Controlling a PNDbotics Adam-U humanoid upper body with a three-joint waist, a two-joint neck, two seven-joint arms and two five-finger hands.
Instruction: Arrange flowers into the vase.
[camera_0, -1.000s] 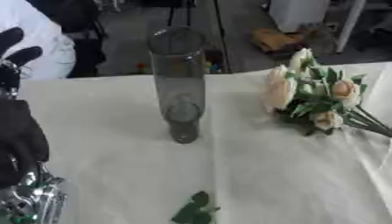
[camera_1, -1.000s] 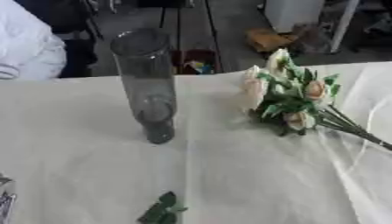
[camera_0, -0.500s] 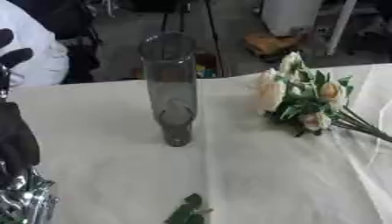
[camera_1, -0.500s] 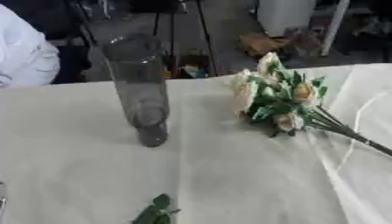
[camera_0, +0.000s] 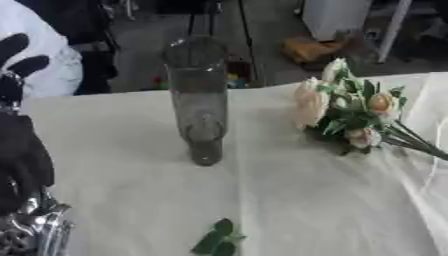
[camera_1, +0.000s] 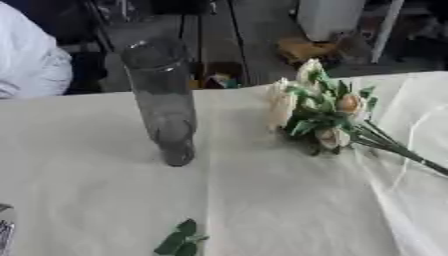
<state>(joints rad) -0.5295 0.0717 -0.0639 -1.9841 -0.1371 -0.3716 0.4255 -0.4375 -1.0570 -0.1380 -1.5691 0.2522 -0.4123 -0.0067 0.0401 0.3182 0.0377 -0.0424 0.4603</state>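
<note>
Tall clear glass vase (camera_0: 199, 100) upright; cream flowers (camera_0: 350, 112) lying beside

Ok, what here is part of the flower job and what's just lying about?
For the job:
vase, upright and empty
bunch of flowers, lying on the table to its right

Lying about:
loose green leaf sprig, near edge
left hand, raised at the left edge

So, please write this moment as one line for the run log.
vase: upright, empty | flowers: lying on table, right of vase | left hand: raised at left edge, holding nothing | right hand: unseen
</note>
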